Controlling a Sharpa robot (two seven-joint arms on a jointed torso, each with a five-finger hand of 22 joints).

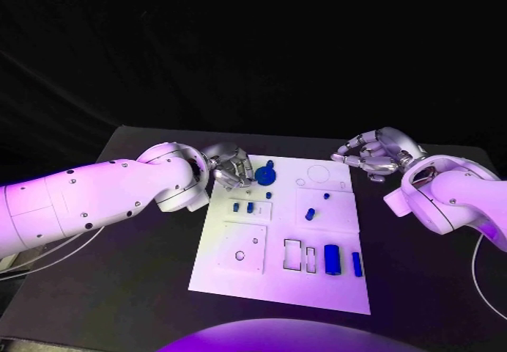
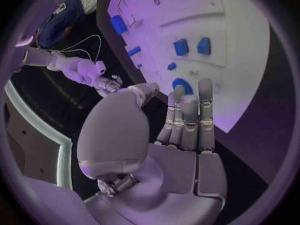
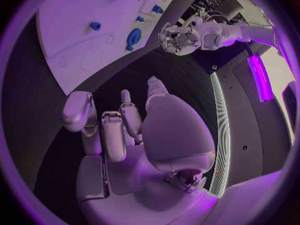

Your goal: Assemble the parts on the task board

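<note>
The white task board [image 1: 285,282] lies in the middle of the black table. A round blue disc [image 1: 265,175] sits near its far left corner, with several small blue parts [image 1: 250,207] below it. A blue cylinder [image 1: 334,259] and a thin blue bar [image 1: 357,264] lie near the front right. My left hand [image 1: 229,167] hovers at the board's far left edge, just beside the disc, fingers partly curled and holding nothing [image 2: 181,125]. The disc [image 2: 182,84] peeks out just beyond its fingertips. My right hand [image 1: 370,156] hangs beyond the board's far right corner, fingers loosely bent and apart, with nothing in its palm [image 3: 125,130].
Rectangular cut-outs [image 1: 293,253] and a raised square plate with a hole [image 1: 241,249] mark the board's front half. Circular outlines [image 1: 317,172] sit near the far right corner. Bare black table [image 1: 423,279] surrounds the board.
</note>
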